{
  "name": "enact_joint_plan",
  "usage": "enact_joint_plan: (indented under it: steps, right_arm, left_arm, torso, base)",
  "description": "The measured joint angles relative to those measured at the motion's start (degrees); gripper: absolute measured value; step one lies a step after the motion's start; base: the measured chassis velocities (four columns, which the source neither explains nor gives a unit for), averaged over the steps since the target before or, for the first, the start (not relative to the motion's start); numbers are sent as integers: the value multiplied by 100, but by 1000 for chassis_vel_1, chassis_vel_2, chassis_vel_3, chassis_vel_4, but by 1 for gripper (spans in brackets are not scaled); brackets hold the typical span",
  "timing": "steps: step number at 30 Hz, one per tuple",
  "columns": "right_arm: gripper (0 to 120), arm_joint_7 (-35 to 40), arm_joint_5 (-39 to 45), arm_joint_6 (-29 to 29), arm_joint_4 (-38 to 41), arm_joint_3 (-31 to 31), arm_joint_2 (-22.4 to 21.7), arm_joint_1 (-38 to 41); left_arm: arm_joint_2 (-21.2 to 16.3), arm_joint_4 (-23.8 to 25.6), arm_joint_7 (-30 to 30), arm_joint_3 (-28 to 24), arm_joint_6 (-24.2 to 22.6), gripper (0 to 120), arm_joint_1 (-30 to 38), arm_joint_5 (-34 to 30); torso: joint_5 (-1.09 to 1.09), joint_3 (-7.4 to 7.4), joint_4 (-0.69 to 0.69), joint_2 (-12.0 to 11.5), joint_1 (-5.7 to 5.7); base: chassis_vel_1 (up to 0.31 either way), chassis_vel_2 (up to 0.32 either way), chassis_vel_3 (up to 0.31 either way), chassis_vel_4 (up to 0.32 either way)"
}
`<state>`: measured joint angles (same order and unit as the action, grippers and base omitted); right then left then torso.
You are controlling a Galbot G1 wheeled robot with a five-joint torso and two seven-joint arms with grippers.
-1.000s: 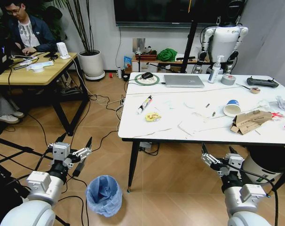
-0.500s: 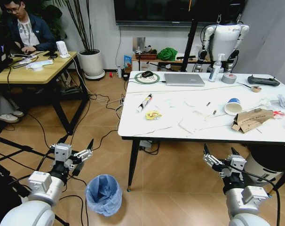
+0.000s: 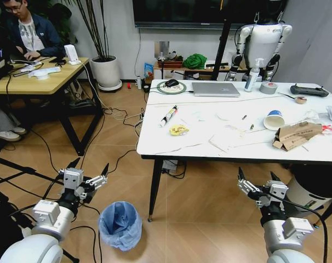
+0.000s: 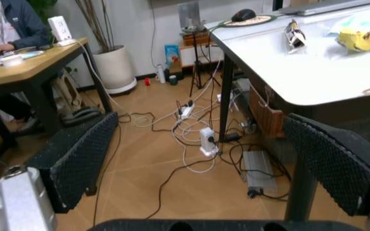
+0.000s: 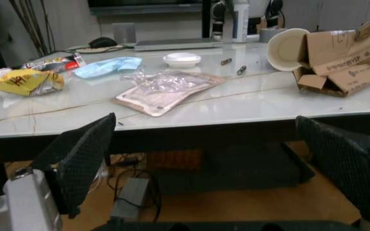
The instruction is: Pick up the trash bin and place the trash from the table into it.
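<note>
Camera shifted; bin (image 3: pixel 120 224) untouched. Approach step: left hand (image 3: pixel 87 171), wide, probably must descend to bin; right hand (image 3: pixel 255 183) wide.

I count: one trash bin (image 3: pixel 120 224), two tables (image 3: pixel 199 145), one paper cup (image 3: pixel 274 119), one laptop (image 3: pixel 215 89), one tape roll (image 3: pixel 268 87).

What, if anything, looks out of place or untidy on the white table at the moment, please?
Litter is scattered over the table: a paper cup tipped on its side, torn cardboard beside it, a yellow wrapper and a crumpled clear plastic pack. The trash bin stands on the floor by the left gripper; both grippers' jaws hang open.
</note>
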<state>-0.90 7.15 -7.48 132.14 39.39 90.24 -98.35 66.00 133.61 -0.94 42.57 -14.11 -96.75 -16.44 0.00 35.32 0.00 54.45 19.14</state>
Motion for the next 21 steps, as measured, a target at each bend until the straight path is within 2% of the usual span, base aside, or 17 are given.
enact_joint_plan:
  steps: [21]
  right_arm:
    - [100,-76,-63,15,-96,-12,-12,62]
  left_arm:
    - [106,-24,-43,4,64,100,46,148]
  torso:
    - [0,-321,0,-564,-243]
  base:
    - [0,0,0,0]
